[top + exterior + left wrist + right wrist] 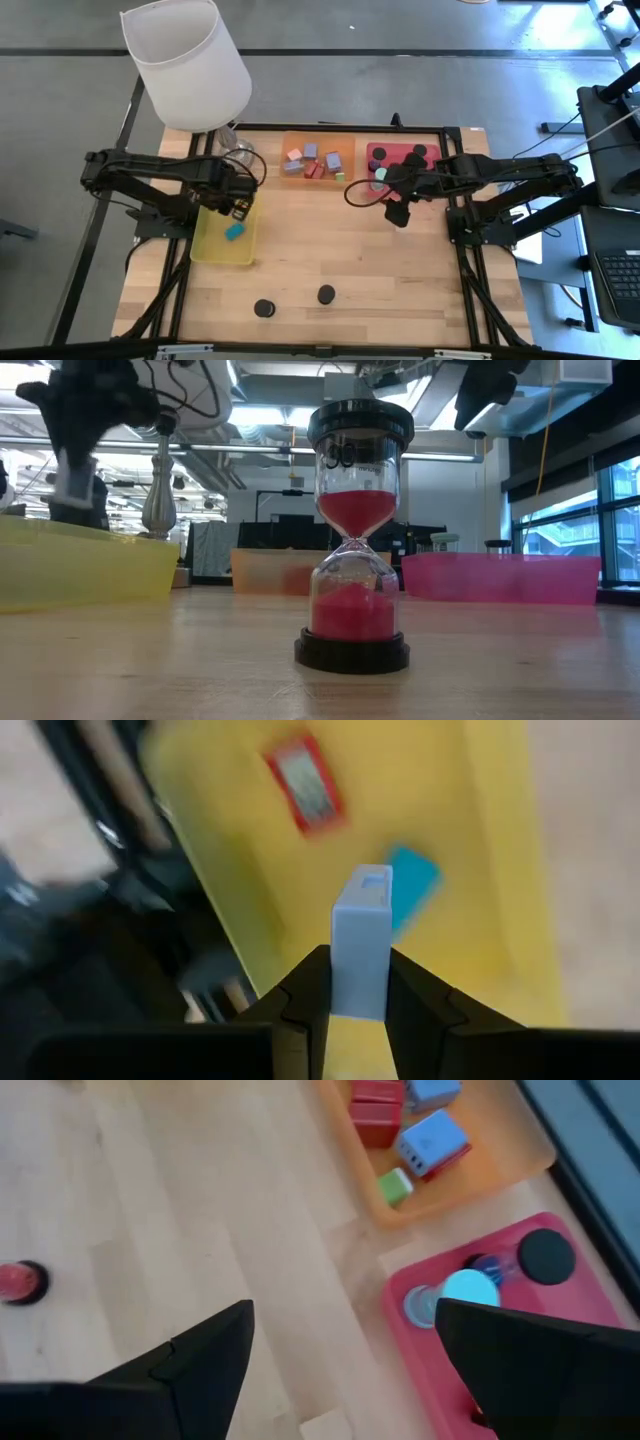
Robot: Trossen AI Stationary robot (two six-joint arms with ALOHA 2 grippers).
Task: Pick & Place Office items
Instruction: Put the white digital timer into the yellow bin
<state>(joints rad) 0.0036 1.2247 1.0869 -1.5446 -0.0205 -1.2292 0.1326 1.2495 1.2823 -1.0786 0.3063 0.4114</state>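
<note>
Left wrist view alone: left gripper [357, 1005] jaws clamping lavender block [361, 942] over yellow tray [430, 780].

Wooden table [330, 250] carries three trays [222, 240], two sand timers.

A robotics lab or open workshop hall is shown. A wooden table [330, 260] is framed by black metal rails, with two arms mounted at its sides. Exposed ceiling ducts [440, 390], strip lights, large windows [560, 530] and laptops [622, 285] are seen around it.
</note>
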